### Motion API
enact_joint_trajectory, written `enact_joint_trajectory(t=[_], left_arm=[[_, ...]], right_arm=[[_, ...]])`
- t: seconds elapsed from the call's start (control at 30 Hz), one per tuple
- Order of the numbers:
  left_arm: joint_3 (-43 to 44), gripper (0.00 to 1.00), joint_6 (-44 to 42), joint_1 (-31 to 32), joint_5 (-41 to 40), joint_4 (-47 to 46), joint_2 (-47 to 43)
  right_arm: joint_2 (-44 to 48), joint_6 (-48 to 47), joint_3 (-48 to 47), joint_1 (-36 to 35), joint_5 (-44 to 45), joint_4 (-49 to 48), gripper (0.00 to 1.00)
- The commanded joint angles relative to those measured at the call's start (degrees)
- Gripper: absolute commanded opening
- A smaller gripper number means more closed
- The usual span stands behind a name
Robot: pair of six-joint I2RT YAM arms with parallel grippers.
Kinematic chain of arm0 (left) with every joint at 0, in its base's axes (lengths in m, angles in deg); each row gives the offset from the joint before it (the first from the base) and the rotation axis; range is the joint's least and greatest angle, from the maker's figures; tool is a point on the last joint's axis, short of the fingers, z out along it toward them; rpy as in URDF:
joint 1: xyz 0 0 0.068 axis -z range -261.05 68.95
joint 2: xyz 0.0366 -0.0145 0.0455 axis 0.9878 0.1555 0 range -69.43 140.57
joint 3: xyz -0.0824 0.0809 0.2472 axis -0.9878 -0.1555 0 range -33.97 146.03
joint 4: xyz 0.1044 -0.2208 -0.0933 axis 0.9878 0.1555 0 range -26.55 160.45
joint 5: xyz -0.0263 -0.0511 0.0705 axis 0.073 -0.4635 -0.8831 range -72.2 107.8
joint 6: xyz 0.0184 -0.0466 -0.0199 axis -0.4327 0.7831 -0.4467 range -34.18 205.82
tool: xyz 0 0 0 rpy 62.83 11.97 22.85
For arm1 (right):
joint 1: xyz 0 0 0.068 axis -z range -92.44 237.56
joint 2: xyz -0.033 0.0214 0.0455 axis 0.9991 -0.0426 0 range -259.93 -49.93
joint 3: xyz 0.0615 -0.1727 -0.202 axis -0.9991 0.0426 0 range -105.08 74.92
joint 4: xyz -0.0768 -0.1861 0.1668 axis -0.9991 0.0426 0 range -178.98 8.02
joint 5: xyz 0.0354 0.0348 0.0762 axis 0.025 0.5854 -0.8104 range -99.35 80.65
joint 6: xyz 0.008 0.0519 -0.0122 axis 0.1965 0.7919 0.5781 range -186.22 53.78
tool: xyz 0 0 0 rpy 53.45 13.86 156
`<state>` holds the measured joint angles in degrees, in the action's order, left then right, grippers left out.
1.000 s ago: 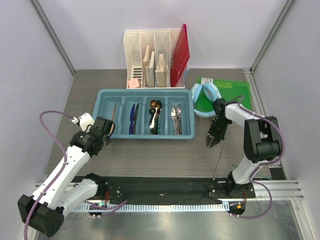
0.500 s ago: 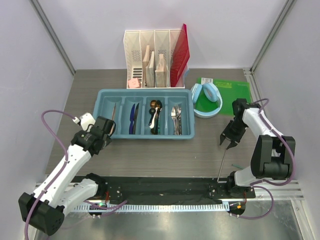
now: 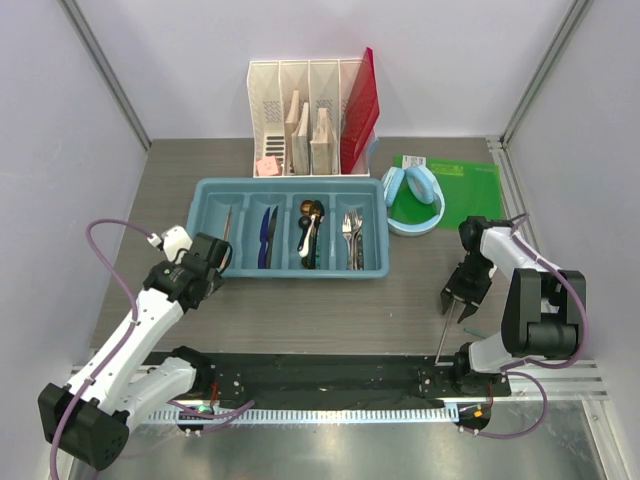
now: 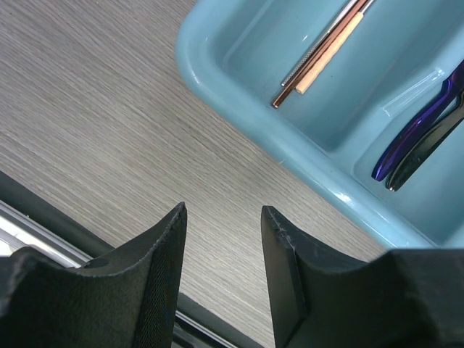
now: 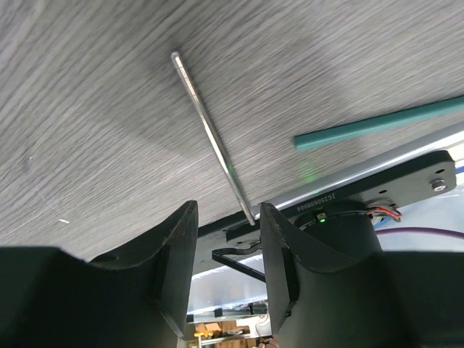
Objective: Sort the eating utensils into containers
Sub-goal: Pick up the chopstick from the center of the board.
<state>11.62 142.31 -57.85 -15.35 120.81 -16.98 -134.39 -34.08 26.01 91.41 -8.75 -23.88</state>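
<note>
Grey wood-grain tabletop (image 3: pixel 300 310) fills the scene, closed in by pale walls on three sides.

The right gripper (image 5: pixel 226 217) hangs low over the table's near right part, its jaws apart. A silver chopstick (image 5: pixel 210 138) lies flat on the wood beneath it, and the chopstick's far part sits in the gap between the two fingers; neither finger visibly presses on it. In the overhead view this chopstick (image 3: pixel 441 335) runs from the right gripper (image 3: pixel 458 303) toward 6 o'clock, ending at the black rail (image 3: pixel 330 378) that carries the arm bases. A teal stick (image 5: pixel 377 125) lies on the wood just beside it, at 3 o'clock in the wrist view.

The left gripper (image 4: pixel 221 246) also has its jaws apart with only bare table between them. At its 1 o'clock is the near left corner of the light blue cutlery tray (image 4: pixel 239 116).

From above, the cutlery tray (image 3: pixel 290 272) sits mid-table, at 2 o'clock from the left gripper (image 3: pixel 215 262). From left to right, its compartments hold thin chopsticks (image 3: pixel 227 225), a blue and a black knife, spoons (image 3: pixel 311 235) and silver forks (image 3: pixel 352 238).

At 3 o'clock of the tray, light blue headphones (image 3: pixel 412 195) rest on a green board (image 3: pixel 465 185). At 12 o'clock stands a white file organizer (image 3: pixel 300 115).
</note>
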Motion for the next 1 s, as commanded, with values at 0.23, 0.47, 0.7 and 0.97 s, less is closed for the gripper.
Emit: enact_joint_trajectory(t=[0.23,0.47,0.7,0.97], left_arm=[[-0.67,0.47,-1.21,-0.26,-0.78,-1.64,-0.24],[-0.41,0.47,-2.0,-0.26,-0.43,-2.26,0.02],[0.3,0.47,-2.35,-0.26,-0.43,-2.17,0.55],[-0.06,0.47,-1.91,-0.26,-0.87,-1.55,-0.32]], right_arm=[[-3.69,0.99,1.01,-0.17,0.54,-2.43,0.45],[-6.49,0.91,1.09,-0.17,-2.79,-5.16,0.44],[-12.21,0.12,1.27,-0.08,-4.64,-7.53,0.4],[-15.29,-0.59,0.74,-0.08,-6.49,-8.85,0.01]])
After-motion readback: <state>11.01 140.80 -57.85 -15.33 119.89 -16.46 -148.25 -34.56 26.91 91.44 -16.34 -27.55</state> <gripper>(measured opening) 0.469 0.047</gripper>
